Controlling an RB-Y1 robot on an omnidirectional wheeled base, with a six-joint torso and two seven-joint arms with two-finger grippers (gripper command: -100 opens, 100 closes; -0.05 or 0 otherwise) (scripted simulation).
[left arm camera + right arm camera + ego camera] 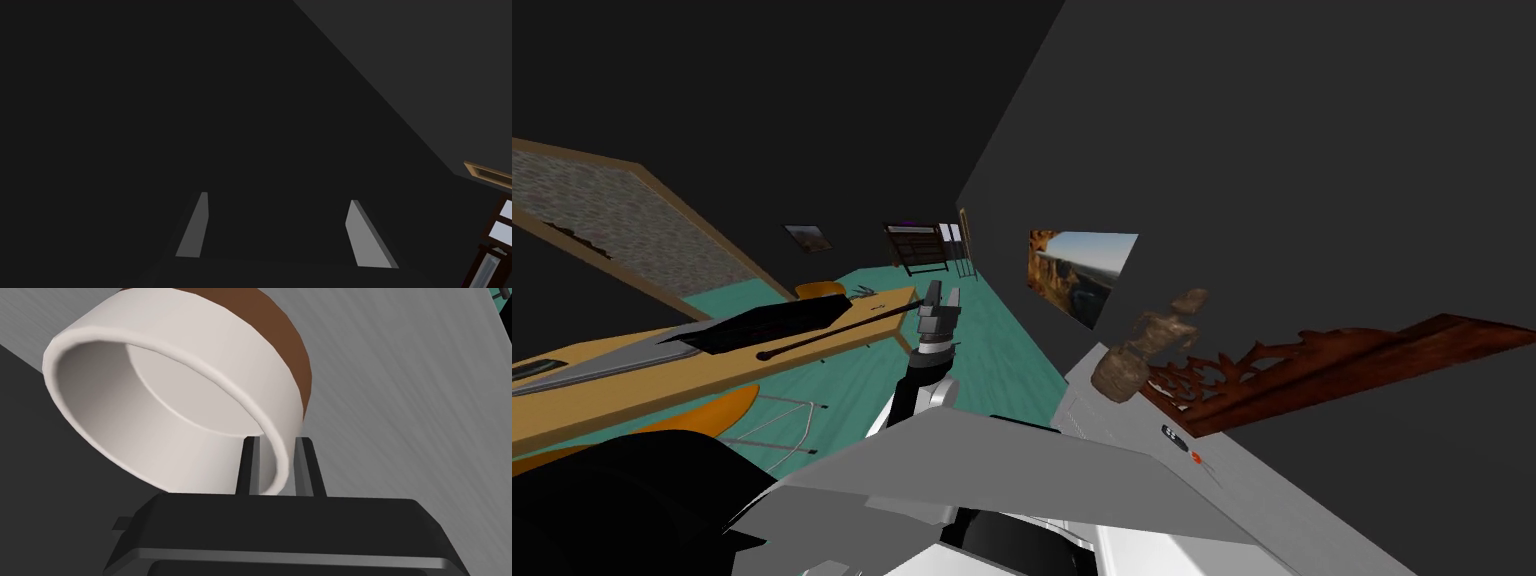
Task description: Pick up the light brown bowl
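Right end effector (276,444): my fingers are clamped across the wall of the bowl (175,418) (white inside, brown outside), one inside the rim and one outside. The grasp looks made. Lifting clear of the grey surface (400,388) behind the bowl likely remains. Left end effector (278,198): spread wide, empty.

No text, label, brand, number or sign can be read. Pale specks are seen on a small dark object (1173,433) lying on the table (1282,505), but they are too small to be made out as characters.
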